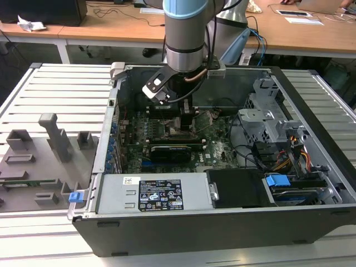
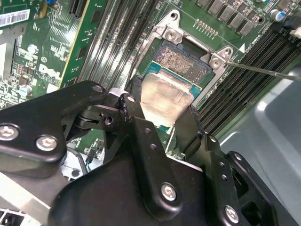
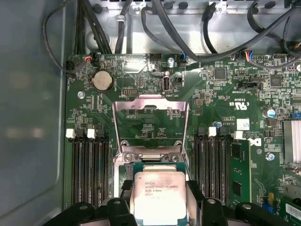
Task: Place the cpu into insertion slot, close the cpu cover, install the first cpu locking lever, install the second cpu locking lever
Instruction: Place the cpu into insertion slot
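Since it has to go down flat, the cpu [image 3: 157,195] is pinched by two opposite edges between my fingers [image 3: 194,190], its metal top facing the first wrist view. It hangs just over the near side of the insertion slot [image 2: 181,63], not seated by my read, with bare contacts showing past it. Beyond, the cpu cover [image 3: 150,117] stands hinged open, so the way down is unobstructed. One locking lever [image 2: 263,70] is swung aside.

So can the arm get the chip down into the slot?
Probably yes. The cover is flipped open, the slot lies bare just beyond the chip held in the fingers, and nothing looks to be in between.
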`<state>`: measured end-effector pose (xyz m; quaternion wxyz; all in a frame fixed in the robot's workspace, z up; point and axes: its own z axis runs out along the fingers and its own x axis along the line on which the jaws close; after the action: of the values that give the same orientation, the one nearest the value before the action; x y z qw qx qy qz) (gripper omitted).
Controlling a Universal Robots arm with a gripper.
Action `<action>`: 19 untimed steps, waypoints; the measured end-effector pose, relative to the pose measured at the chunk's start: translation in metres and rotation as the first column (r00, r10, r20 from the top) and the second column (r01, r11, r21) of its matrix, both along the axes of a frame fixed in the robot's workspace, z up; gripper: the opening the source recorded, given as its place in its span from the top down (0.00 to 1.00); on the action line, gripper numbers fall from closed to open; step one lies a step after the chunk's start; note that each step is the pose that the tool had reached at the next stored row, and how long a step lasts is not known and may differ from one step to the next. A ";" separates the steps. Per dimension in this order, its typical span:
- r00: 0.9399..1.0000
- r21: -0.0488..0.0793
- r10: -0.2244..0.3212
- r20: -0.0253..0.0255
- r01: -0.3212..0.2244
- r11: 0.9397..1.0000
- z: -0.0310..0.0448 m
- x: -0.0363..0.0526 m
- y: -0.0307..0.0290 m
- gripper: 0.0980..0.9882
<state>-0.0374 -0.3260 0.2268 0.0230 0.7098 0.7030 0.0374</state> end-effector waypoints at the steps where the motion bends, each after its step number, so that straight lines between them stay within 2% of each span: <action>1: 1.000 0.000 0.000 0.001 0.000 1.000 -0.0009 -0.0013 0.0003 0.52; 3: 1.000 0.000 0.000 0.006 0.000 1.000 -0.0037 -0.0047 0.0009 0.52; 6: 1.000 0.000 0.000 0.009 0.000 1.000 -0.0095 -0.0106 0.0031 0.52; 11: 1.000 0.000 -0.004 0.009 0.004 1.000 -0.0176 -0.0115 0.0065 0.52; 19: 1.000 0.000 -0.016 0.009 0.016 1.000 -0.0220 -0.0094 0.0065 0.52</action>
<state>-0.0468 -0.3195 0.2048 0.0264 0.7152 0.6973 0.0403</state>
